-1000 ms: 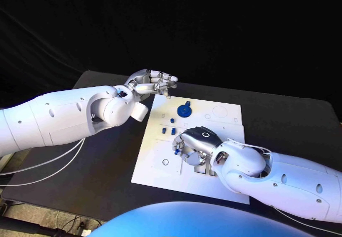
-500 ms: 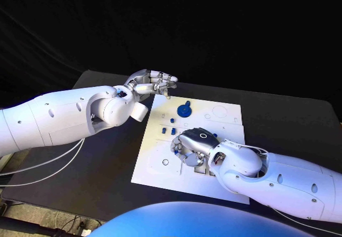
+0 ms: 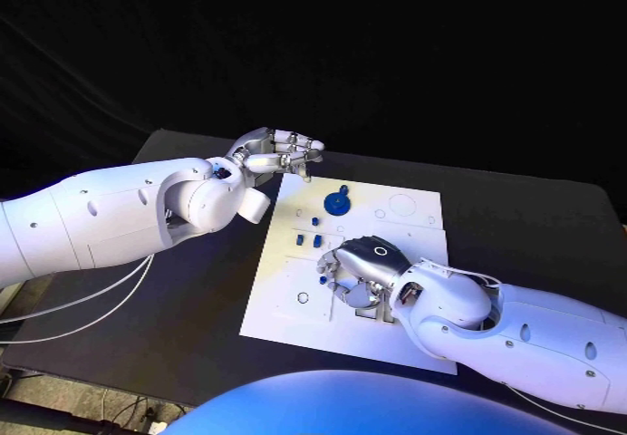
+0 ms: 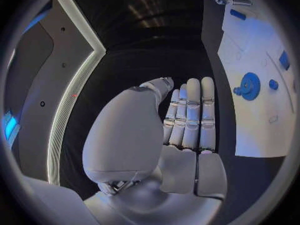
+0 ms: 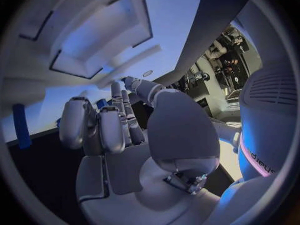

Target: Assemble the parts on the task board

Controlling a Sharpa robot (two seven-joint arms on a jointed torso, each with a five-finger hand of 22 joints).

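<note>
On the white task board [image 3: 392, 340], a blue gear [image 3: 339, 202] is sitting near the far edge, with small blue pegs [image 3: 308, 239] lying between it and the right hand [image 3: 360, 268]. That hand is hovering low over the board's middle, fingers curled inward; whether they are pinching a part cannot be told. The left hand [image 3: 277, 150] is waiting beyond the board's far-left corner, fingers curled on nothing visible. A careless descent would risk scattered pegs.

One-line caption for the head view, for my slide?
Right hand hovers low over white task board; left hand curled beyond its far corner, near blue gear-shaped part.
</note>
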